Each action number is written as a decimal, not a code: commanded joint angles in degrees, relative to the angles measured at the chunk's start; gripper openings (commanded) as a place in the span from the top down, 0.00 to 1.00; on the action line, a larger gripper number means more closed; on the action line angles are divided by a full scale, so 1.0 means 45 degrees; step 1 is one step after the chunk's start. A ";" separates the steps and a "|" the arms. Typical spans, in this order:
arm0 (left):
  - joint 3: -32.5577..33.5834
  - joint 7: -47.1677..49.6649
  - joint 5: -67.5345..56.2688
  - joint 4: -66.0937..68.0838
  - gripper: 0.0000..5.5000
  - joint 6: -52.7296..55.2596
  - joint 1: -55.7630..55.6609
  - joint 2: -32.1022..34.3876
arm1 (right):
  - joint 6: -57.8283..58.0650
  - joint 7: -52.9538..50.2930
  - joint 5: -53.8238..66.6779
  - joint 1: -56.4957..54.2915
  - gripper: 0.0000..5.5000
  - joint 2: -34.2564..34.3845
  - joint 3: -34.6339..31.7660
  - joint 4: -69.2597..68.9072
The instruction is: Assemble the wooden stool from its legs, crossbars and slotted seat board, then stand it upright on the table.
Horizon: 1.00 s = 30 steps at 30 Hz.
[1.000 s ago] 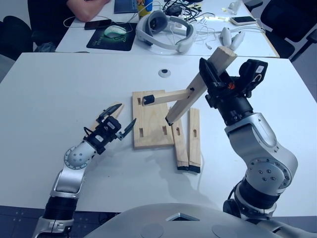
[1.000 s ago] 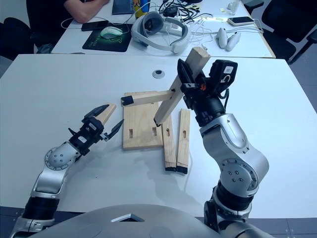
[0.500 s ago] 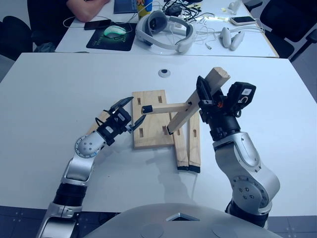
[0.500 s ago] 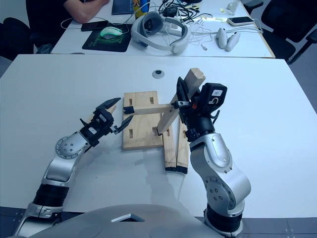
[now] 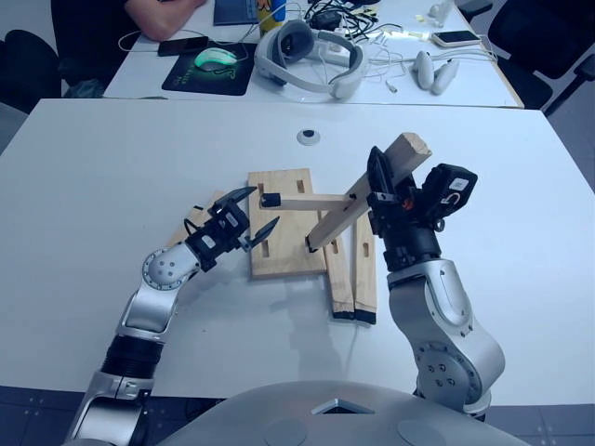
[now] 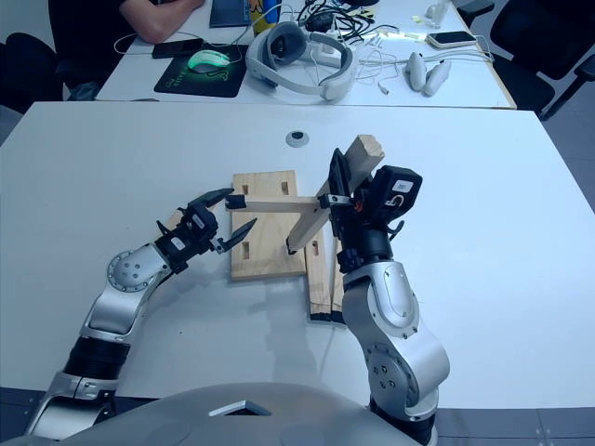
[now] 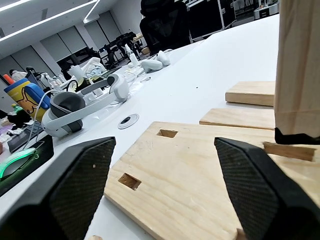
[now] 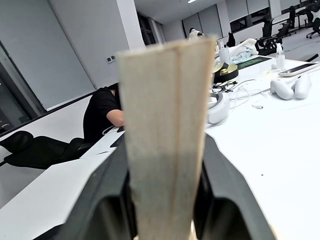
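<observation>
The right gripper (image 5: 381, 181) had its fingers clenched on a tilted leg (image 5: 410, 150), whose joined crossbar (image 5: 311, 202) reached out over the slotted seat board (image 5: 279, 253). The board lay flat on the bench (image 5: 112, 158), with two loose legs (image 5: 353, 271) just beside it. The left gripper (image 5: 263, 205) hung spread and empty by the crossbar's dark-tipped free end. Held by one end only, the pair could twist in the grasp, or a knock from the left fingers could loosen the joint. The leg's lower end might then miss its slot and shove the board.
</observation>
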 commanded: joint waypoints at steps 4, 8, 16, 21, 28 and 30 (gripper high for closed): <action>-0.0107 -0.0038 0.0026 0.0154 0.33 -0.0100 -0.0092 -0.0016 | -0.0931 0.0277 -0.0219 0.0311 0.81 0.0418 0.0056 0.0654; -0.0195 0.0161 0.0116 0.0090 0.33 -0.0130 0.0089 -0.0177 | -0.1383 0.0525 0.0017 0.0294 0.81 0.0610 -0.0233 0.1404; -0.0331 0.0262 0.0099 0.0042 0.33 -0.0124 0.0215 -0.0228 | -0.1850 0.0553 0.0536 0.0188 0.81 0.0764 -0.0273 0.1960; -0.0396 0.0260 0.0090 0.0044 0.33 -0.0084 0.0219 -0.0250 | -0.1941 0.0432 0.0631 0.0109 0.81 0.0829 -0.0170 0.2026; -0.0545 0.0123 0.0075 0.0176 0.33 -0.0098 0.0084 -0.0228 | -0.2252 0.0203 0.0311 -0.0194 0.81 0.0846 0.0059 0.2233; -0.0556 0.0129 0.0085 0.0175 0.33 -0.0099 0.0097 -0.0227 | -0.2302 0.0174 0.0249 -0.0340 0.81 0.0810 0.0082 0.2323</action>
